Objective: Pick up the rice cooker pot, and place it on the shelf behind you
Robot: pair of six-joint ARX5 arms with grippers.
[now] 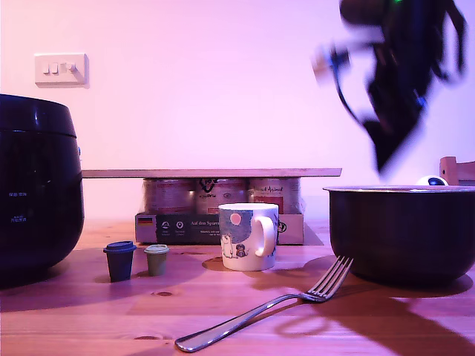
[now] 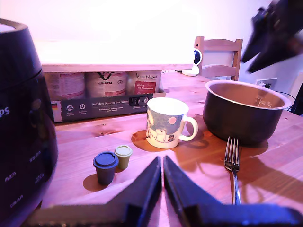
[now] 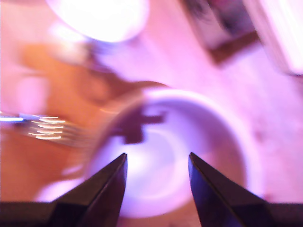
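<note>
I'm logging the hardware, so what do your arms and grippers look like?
My first gripper has dark, flat, wedge-shaped fingers tapering to points. My second gripper has the same dark pointed fingers. In the exterior view an arm shows as a blurred black body with a looping dark cable and a small green light on top.

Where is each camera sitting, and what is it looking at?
Exterior view: low at table height, facing the wall; it sees the rice cooker pot, the shelf, the mug and a blurred arm above the pot.
First wrist view: on my first gripper, low over the table, looking across at the mug, fork and pot; jaws shut.
Second wrist view: on my second gripper, looking down into the pot; jaws open.
All three views show the pot.
</note>
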